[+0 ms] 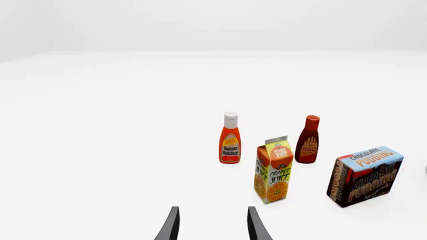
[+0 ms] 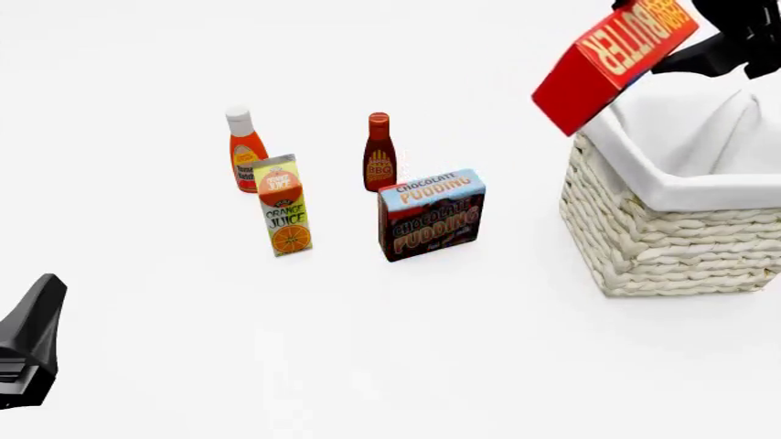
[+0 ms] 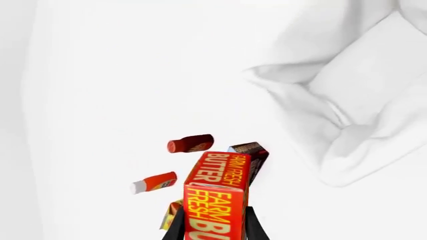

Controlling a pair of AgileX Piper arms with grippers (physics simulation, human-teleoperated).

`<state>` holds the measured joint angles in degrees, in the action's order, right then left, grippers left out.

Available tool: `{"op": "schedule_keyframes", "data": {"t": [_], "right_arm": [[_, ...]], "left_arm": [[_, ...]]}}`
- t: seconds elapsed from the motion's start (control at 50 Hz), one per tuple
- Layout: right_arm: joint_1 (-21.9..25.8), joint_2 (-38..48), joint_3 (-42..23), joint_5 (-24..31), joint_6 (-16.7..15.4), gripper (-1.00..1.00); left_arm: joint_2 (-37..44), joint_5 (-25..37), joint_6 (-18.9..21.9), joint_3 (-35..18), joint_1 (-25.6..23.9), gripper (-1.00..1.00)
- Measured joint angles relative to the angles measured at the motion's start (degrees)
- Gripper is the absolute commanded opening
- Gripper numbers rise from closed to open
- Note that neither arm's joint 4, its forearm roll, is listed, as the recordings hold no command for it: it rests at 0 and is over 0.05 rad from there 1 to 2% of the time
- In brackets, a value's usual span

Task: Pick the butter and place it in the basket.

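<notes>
The red butter carton [image 2: 604,59] hangs tilted in the air at the top right of the front view, over the near left corner of the wicker basket [image 2: 665,242]. My right gripper [image 2: 720,41] is shut on its upper end. In the right wrist view the butter [image 3: 217,192] sits between the two dark fingers [image 3: 175,227], with the basket's white liner [image 3: 347,115] beyond it. My left gripper [image 1: 212,225] is open and empty, low at the front left of the table [image 2: 31,343], pointing toward the groceries.
A tomato ketchup bottle [image 2: 245,149], an orange juice carton [image 2: 284,205], a BBQ sauce bottle [image 2: 379,153] and a chocolate pudding box [image 2: 431,215] stand together at the table's middle left. The basket is at the right.
</notes>
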<state>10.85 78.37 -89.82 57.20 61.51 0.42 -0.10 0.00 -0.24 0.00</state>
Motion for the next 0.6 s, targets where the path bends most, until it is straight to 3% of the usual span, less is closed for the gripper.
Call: {"op": "schedule_keyframes", "data": {"t": [0.6], "right_arm": [[-6.20, 0.67, 2.33, -1.80, -0.38, -1.00]], "left_arm": [[0.00, 0.00, 0.00, 0.00, 0.00, 1.00]]}}
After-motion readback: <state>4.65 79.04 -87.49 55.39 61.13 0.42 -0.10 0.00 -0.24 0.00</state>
